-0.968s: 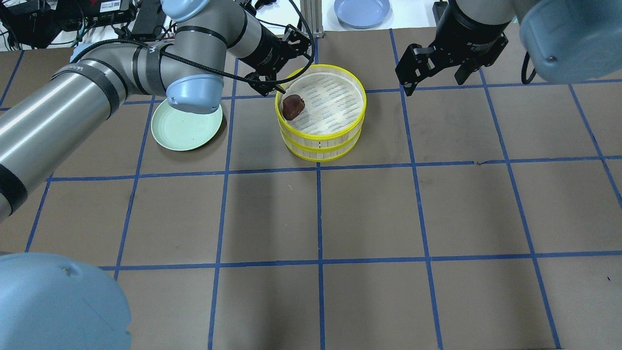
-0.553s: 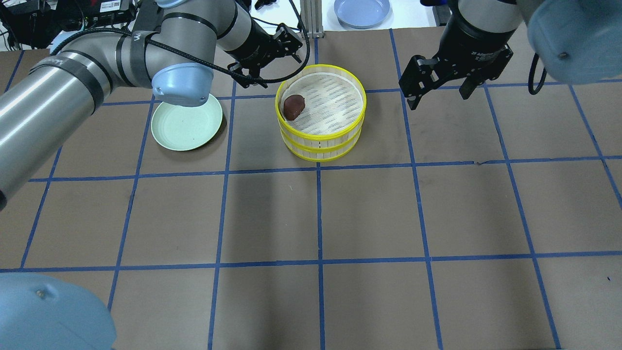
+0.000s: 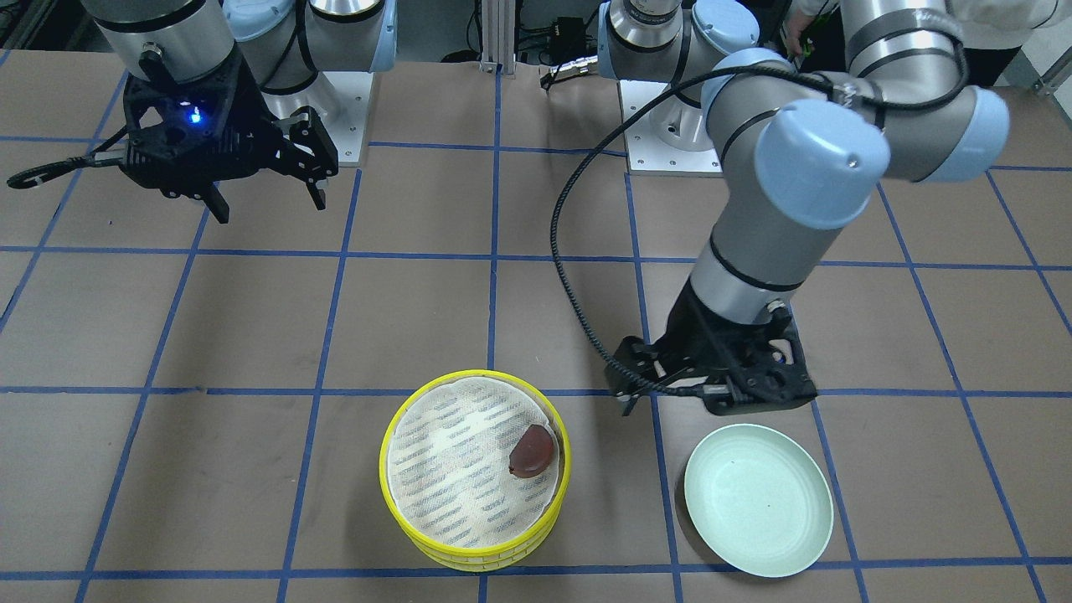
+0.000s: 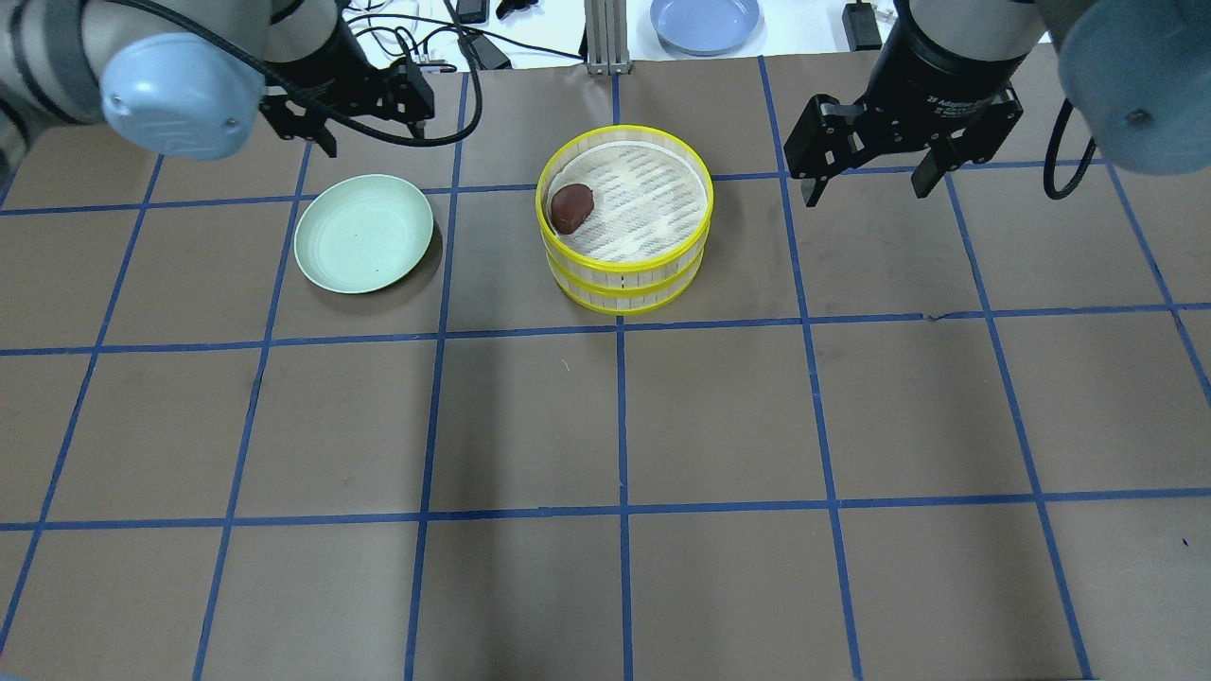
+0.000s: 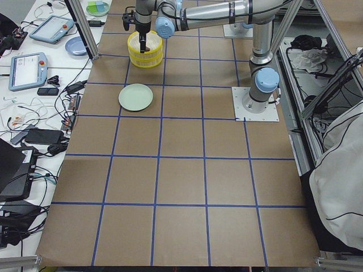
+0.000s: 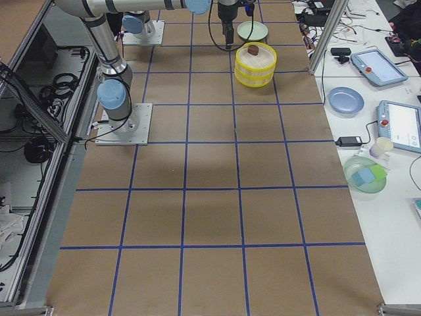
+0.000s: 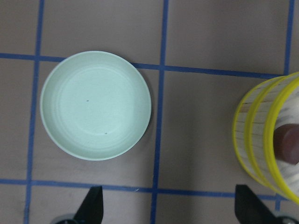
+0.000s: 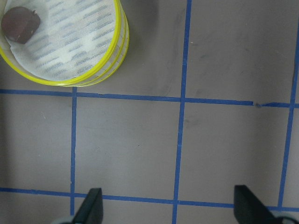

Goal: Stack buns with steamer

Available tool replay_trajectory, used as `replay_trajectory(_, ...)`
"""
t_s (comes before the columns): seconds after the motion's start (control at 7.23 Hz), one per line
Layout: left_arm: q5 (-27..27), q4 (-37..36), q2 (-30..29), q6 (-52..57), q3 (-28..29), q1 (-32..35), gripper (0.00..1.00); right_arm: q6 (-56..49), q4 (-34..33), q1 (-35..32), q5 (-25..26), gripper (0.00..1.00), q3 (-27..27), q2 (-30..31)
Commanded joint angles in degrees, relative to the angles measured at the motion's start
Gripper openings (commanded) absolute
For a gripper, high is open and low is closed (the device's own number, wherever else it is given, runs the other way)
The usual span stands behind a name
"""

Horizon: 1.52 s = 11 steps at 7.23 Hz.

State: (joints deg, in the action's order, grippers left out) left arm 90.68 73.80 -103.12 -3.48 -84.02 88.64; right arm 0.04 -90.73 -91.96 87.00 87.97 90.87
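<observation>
The yellow-rimmed bamboo steamer [image 4: 624,274] stands as two stacked tiers at the far middle of the table, and it also shows in the front view [image 3: 469,548]. The dark reddish-brown bun [image 4: 571,208] lies on the top tier's paper liner near its left rim; it also shows in the front view [image 3: 533,452] and the right wrist view [image 8: 19,24]. The cream-white bun is hidden or out of view. My left gripper [image 4: 378,128] is open and empty, beyond the pale green plate [image 4: 364,234], which is empty. My right gripper [image 4: 866,189] is open and empty, to the right of the steamer.
A blue plate [image 4: 705,21] sits on the white bench beyond the table's far edge, beside cables and devices. A metal post [image 4: 598,38] stands at the far edge behind the steamer. Brown paper with blue tape lines covers the table.
My left gripper has drawn back from the steamer's left rim and moved left, beyond the green plate, uncovering it. My right gripper has barely moved. The dark bun has stayed put.
</observation>
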Motion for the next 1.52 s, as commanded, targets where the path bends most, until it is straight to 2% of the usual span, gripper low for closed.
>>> replay_trajectory(0.0, 1.3, 10.6, 5.5, 2.5, 0.2, -4.1, 1.00, 3.1, 0.4, 0.2, 0.6, 1.00, 0.2, 0.4)
replay_trajectory(0.28, 0.0, 16.5, 8.6, 3.3, 0.2, -4.2, 1.00, 2.7, -0.1, 0.3, 1.4, 1.00, 1.1, 0.4)
replay_trajectory(0.55, -0.2, 16.6, 9.3, 3.4, 0.1, -4.4, 1.00, 3.0, -0.2, 0.3, 1.4, 1.00, 1.2, 0.4)
replay_trajectory(0.83, -0.3, 16.6, 9.3, 3.3, -0.2, -4.5, 1.00, 3.0, -0.6, 0.2, 4.0, 1.00, 1.2, 0.4)
replay_trajectory(1.38, -0.2, 16.6, 9.3, 3.3, -0.3, -4.5, 1.00, 3.2, -2.9, 0.0, 2.9, 1.00, 1.2, -0.2)
